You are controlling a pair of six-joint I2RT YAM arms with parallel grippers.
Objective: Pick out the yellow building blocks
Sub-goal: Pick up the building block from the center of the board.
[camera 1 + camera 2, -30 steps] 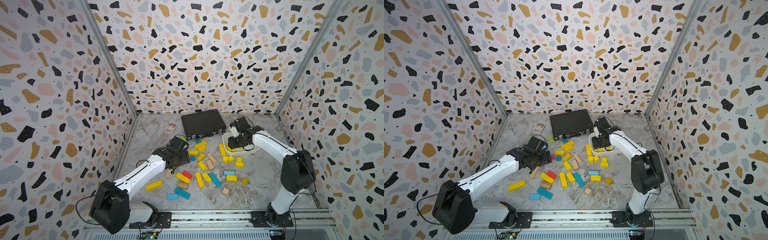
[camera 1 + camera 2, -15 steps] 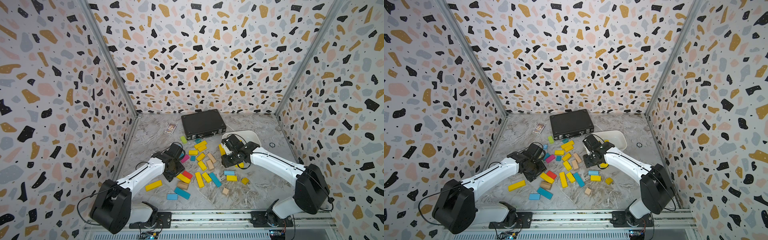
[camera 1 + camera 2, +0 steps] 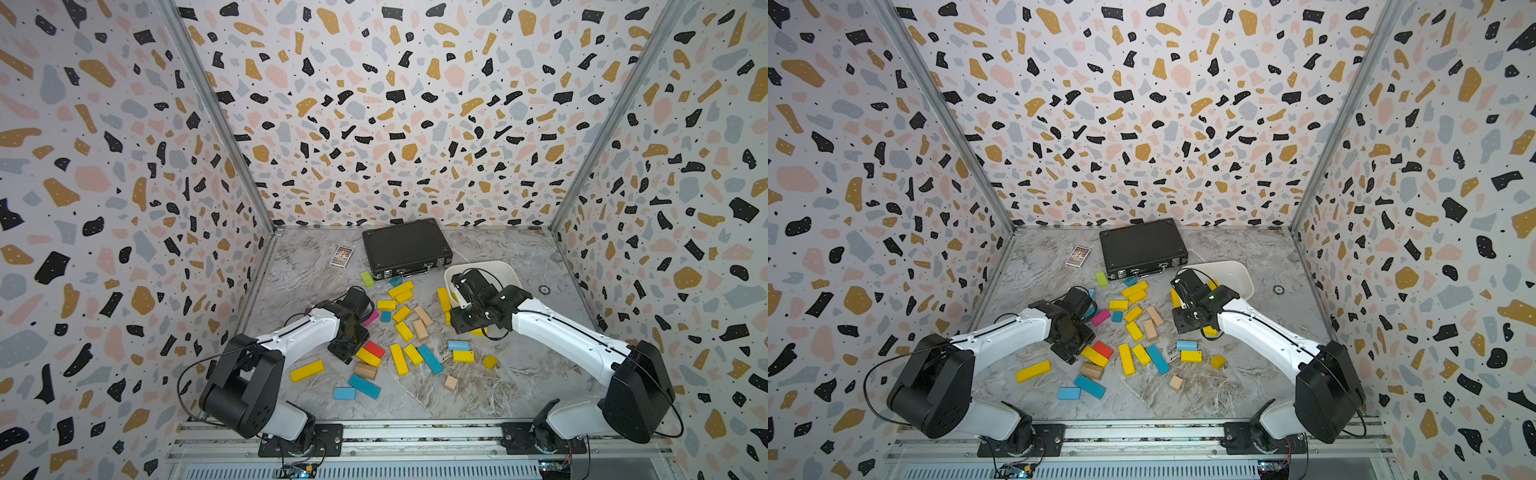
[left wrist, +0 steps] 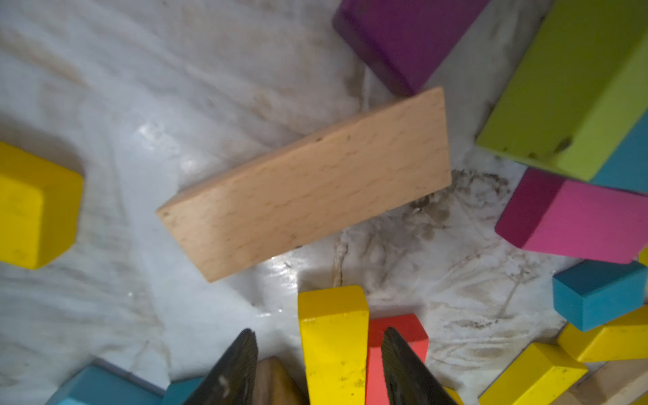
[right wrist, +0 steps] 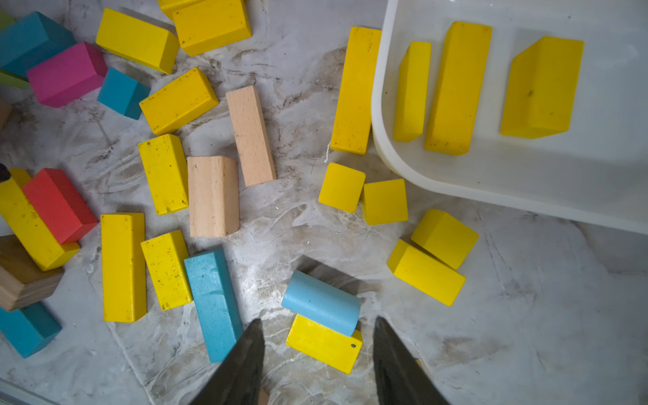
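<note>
Across the marbled tabletop [image 3: 519,386] yellow building blocks [image 5: 122,266] scatter, 3 in the white bin [image 5: 378,105]. Your left gripper [image 4: 318,331], half-open, straddles 1 yellow bar [image 4: 333,357]; right gripper [image 5: 319,319] gapes empty. Probably light, slick: pinch long sides.

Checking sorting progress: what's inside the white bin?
Three yellow blocks lie in the bin, seen by the right wrist. That view cuts off its rest; in both top views the right arm covers part.

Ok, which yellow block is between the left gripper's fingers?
The yellow bar touching the red block: it alone lies between the open fingers of the left gripper.
</note>
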